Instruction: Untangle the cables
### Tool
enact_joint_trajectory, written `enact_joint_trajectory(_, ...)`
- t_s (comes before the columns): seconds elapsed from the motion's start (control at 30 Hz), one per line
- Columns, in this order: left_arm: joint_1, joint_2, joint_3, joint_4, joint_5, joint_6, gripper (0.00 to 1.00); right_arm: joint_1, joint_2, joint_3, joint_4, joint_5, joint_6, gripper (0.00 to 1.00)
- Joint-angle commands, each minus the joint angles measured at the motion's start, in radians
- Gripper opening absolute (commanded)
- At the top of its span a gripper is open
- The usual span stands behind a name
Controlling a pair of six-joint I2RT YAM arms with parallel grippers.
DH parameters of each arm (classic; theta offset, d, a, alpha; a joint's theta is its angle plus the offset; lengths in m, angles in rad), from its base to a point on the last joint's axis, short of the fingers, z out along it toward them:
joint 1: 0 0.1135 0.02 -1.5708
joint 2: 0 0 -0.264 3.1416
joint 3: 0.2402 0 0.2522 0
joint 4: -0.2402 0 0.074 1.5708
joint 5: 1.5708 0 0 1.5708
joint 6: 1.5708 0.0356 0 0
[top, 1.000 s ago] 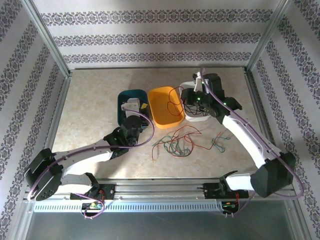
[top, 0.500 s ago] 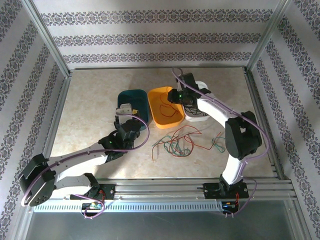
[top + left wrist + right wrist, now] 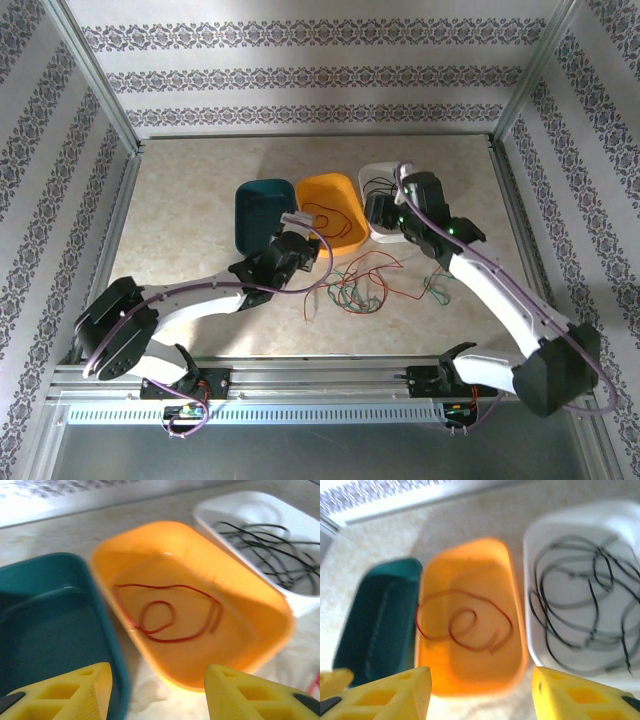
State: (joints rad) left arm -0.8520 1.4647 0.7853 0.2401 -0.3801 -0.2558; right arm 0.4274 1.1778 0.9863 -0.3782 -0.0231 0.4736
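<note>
Your right fingers (image 3: pixel 479 687), wide open and empty, have left a red cable (image 3: pixel 470 627) in the orange bin (image 3: pixel 470 687) just ahead, so one strand is freed, while your open, empty left fingers (image 3: pixel 157 690) advance.

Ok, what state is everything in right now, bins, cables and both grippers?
Teal bin: looks empty.
Orange bin: holds one coiled red cable.
White bin: holds loose black cables.
Cables on the table: red and green, tangled together.
Left gripper: open, holding nothing.
Right gripper: open, holding nothing.
</note>
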Motion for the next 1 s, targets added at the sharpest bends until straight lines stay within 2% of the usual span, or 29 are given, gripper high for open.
enact_joint_trajectory(0.0,-0.026,0.065,0.065,0.034,0.213,0.055,0.51,-0.013,-0.046,-0.117,-0.117,-0.013,0.027,0.56)
enact_joint_trajectory(0.17,-0.037,0.147,0.128,0.011,0.292,0.066,0.51,-0.047,-0.084,-0.231,-0.143,-0.057,0.040,0.60)
enact_joint_trajectory(0.3,-0.051,0.173,0.149,0.012,0.293,0.067,0.51,-0.086,-0.038,-0.250,-0.155,-0.030,0.034,0.70)
enact_joint_trajectory(0.43,-0.056,0.184,0.158,0.007,0.288,0.052,0.51,-0.111,0.061,-0.225,-0.139,-0.033,0.014,0.71)
enact_joint_trajectory(0.63,-0.058,0.178,0.156,-0.020,0.281,0.053,0.51,-0.096,0.176,-0.197,-0.086,-0.037,-0.018,0.70)
enact_joint_trajectory(0.73,-0.058,0.179,0.152,-0.025,0.280,0.051,0.51,-0.094,0.218,-0.179,-0.066,-0.007,-0.021,0.66)
enact_joint_trajectory(0.83,-0.058,0.186,0.149,-0.023,0.290,0.046,0.51,-0.093,0.250,-0.165,-0.043,-0.001,-0.032,0.59)
enact_joint_trajectory(0.9,-0.058,0.193,0.150,-0.021,0.292,0.043,0.51,-0.092,0.267,-0.157,-0.035,-0.008,-0.039,0.51)
enact_joint_trajectory(0.97,-0.058,0.202,0.153,-0.021,0.296,0.043,0.51,-0.090,0.274,-0.154,-0.028,-0.017,-0.050,0.37)
